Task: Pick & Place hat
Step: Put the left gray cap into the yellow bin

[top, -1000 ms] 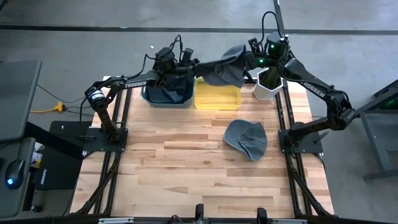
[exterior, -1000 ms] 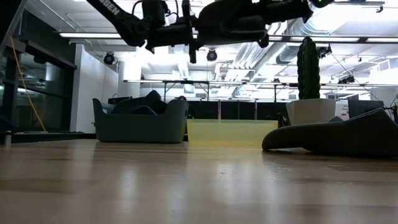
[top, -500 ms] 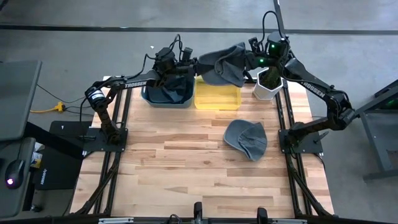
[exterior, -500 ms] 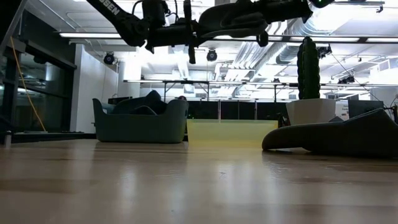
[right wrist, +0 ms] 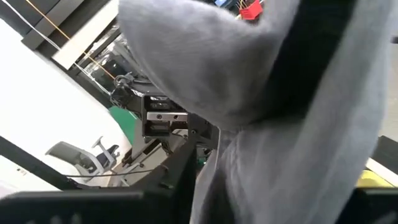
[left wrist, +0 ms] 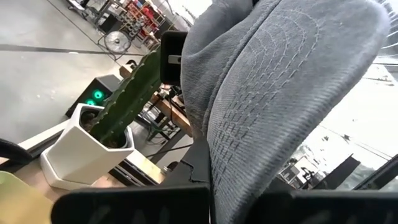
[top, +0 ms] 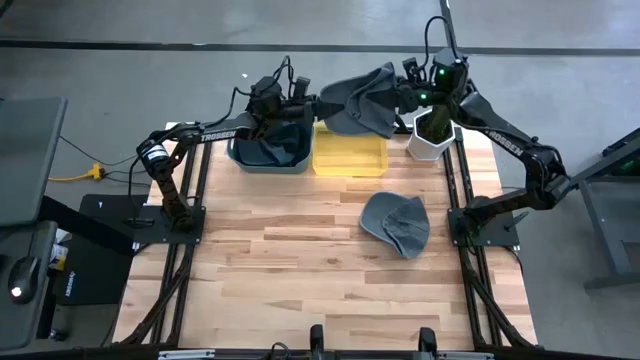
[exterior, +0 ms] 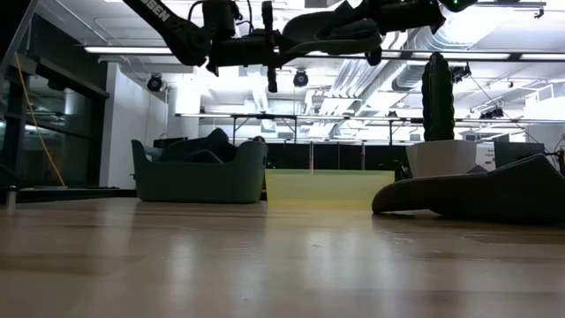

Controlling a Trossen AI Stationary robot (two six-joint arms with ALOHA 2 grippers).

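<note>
Currently the grey hat [top: 362, 100] hangs in the air above the yellow bin [top: 350, 156], left tool [top: 318, 103] clamped on one edge, right tool opening to let go. A second hat [top: 396, 223] lies on the table [top: 300, 260], well apart

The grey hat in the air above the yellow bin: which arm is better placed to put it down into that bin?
Probably the left. Only the left gripper still holds the grey hat, and it is at the yellow bin's edge, beside the blue bin. The right gripper reaches in from over the cactus pot.
</note>
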